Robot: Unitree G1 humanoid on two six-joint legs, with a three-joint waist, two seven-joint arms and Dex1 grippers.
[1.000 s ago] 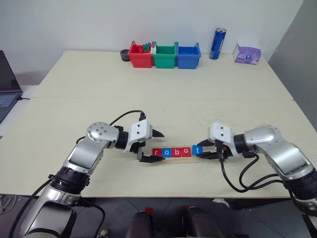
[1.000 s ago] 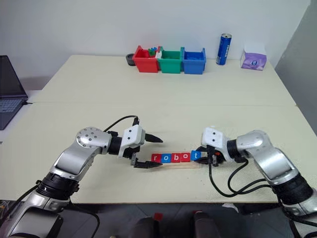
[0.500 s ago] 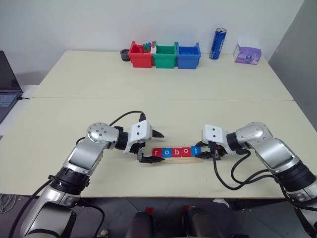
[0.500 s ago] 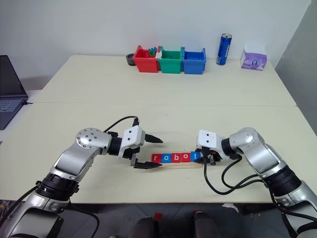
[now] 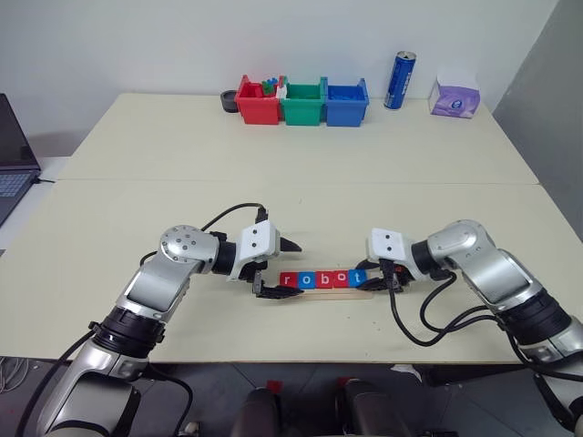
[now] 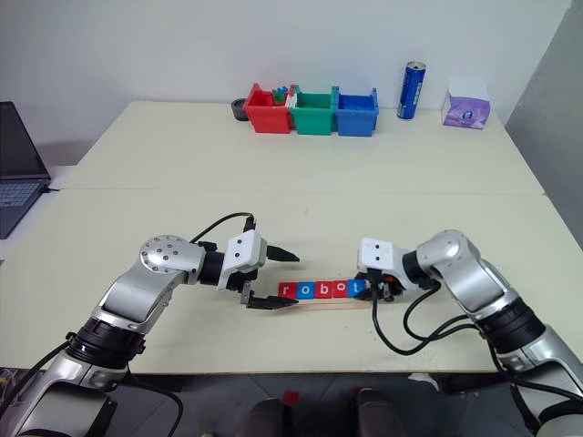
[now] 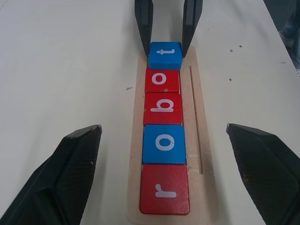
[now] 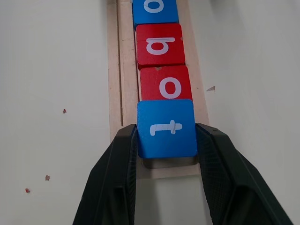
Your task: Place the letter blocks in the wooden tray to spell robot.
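Note:
The wooden tray [image 5: 339, 292] lies near the table's front edge. In it the letter blocks sit in a row: red r [image 7: 164, 196], blue o [image 7: 164, 143], red b [image 7: 162, 108], red o [image 7: 162, 80] and blue t [image 8: 166, 127]. My right gripper [image 5: 373, 276] is at the tray's right end, shut on the t block, one finger [image 8: 123, 168] on each side. The t block butts against the red o and sits slightly raised over the tray's end. My left gripper [image 5: 284, 270] hovers open at the tray's left end, its fingers [image 7: 75, 168] spread wide of the r block.
Red [image 5: 259, 102], green [image 5: 303, 102] and blue [image 5: 347, 102] bins stand in a row at the table's back. A blue can [image 5: 402, 80] and a purple tissue pack [image 5: 455, 96] are right of them. A laptop [image 5: 14, 155] sits off the left edge.
My right gripper turned and nudged left with the t block, bringing it from tilted off the tray's end into line with the other blocks. The left arm stayed still.

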